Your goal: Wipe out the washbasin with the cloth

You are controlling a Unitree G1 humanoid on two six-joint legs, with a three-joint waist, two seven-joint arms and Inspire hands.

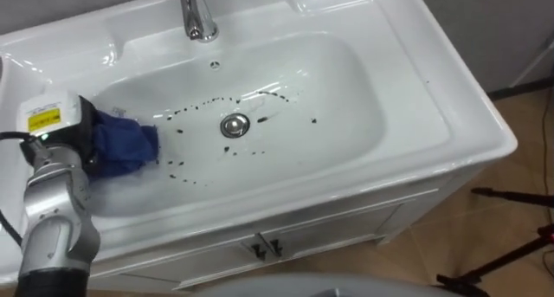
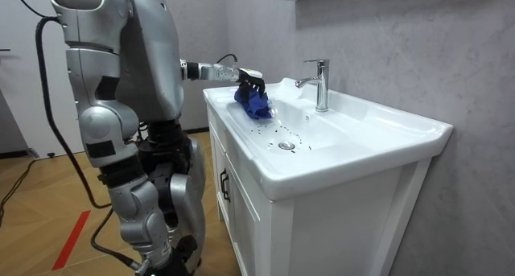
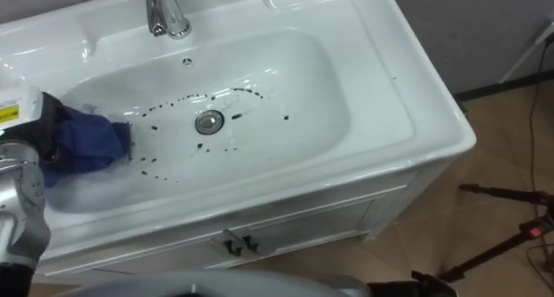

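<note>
1. Left hand: far left of the drain, low on the left slope of the basin. Dark fingers are clenched round the blue cloth. The arm enters from the lower left.
2. Blue cloth: bunched in the left hand and lying against the white basin wall. It sits left of the drain and apart from it, with its right edge just beside the nearest specks.
3. Dark specks: a loose ring round the drain. There is an arc behind it, a few to its left, more in front and a couple to its right.
4. Drain: round metal fitting at the bottom of the basin.
5. Overflow hole: small, on the rear wall, behind the drain.
6. Faucet: chrome and upright, behind the drain and slightly left of it.
7. Counter: white, one piece with the basin, with its broad flat rim right of the drain.
8. Cabinet: white, below the drain. Two small dark door handles sit side by side in front of the drain and lower.
9. Dark stand legs: on the wooden floor, far right of the drain, clear of the cabinet.
10. Robot, room view: stands upright at the cabinet's front with the left arm held level over the counter. Hand and cloth are on the room view's left of the drain.
</note>
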